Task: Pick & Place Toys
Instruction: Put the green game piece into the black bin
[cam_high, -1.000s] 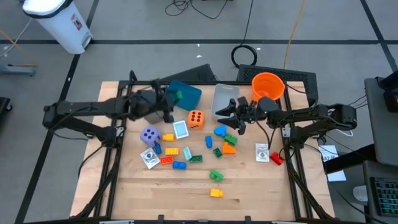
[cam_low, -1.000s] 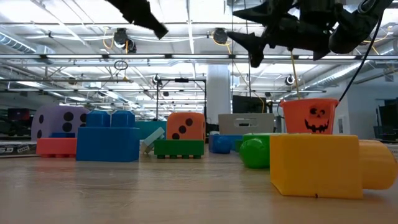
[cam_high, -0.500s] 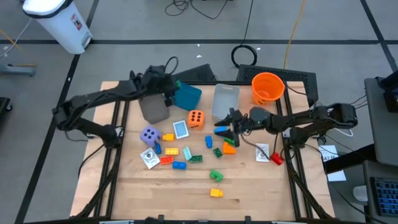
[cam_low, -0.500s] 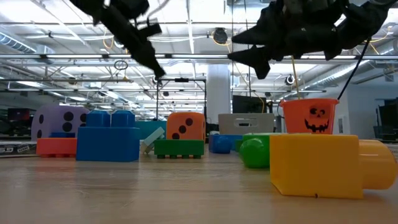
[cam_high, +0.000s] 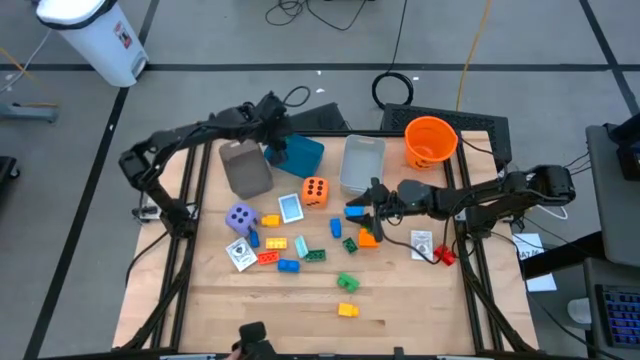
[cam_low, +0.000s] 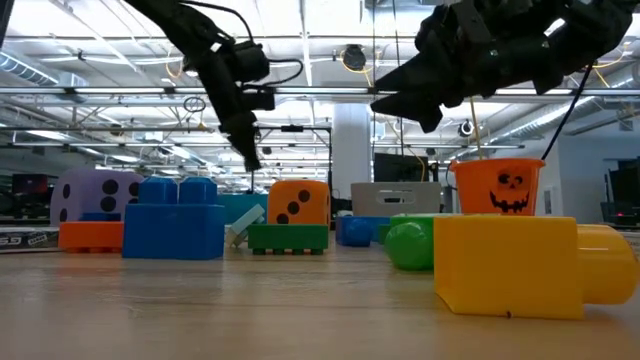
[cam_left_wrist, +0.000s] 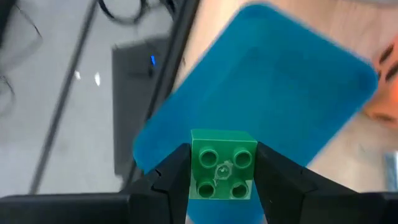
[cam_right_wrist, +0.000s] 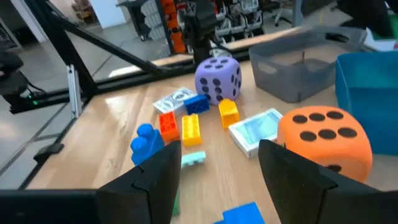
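My left gripper (cam_high: 276, 138) is at the far left of the table, over the near-left edge of the teal box (cam_high: 297, 152), shut on a green four-stud brick (cam_left_wrist: 224, 165). The box fills the middle of the left wrist view (cam_left_wrist: 267, 81). My right gripper (cam_high: 364, 213) is open and empty, and hovers over the blue brick (cam_high: 355, 211) and orange brick (cam_high: 368, 238) at mid-table. Its wrist view (cam_right_wrist: 221, 180) shows the orange die (cam_right_wrist: 323, 134), the purple die (cam_right_wrist: 217, 78), a card (cam_right_wrist: 258, 130) and small bricks lying on the table. My left gripper pinches the green brick by two opposite side walls (cam_left_wrist: 196, 165) between its two fingers. The fingers point down from above. The brick's studs face the wrist camera. It is lifted clear, above the teal box's edge.
Two grey bins (cam_high: 247, 168) (cam_high: 363, 162) stand on either side of the teal box. The orange bucket (cam_high: 431, 140) is at the far right. Loose bricks, cards (cam_high: 421, 244) and the dice (cam_high: 240, 217) (cam_high: 316, 191) cover mid-table. The near strip of the table is bare wood.
My left gripper has carried the green brick toward the table's far edge, off the left grey bin and over to the teal box. My right gripper has moved toward the near edge and down, from beside the right grey bin to over the blue and orange bricks.
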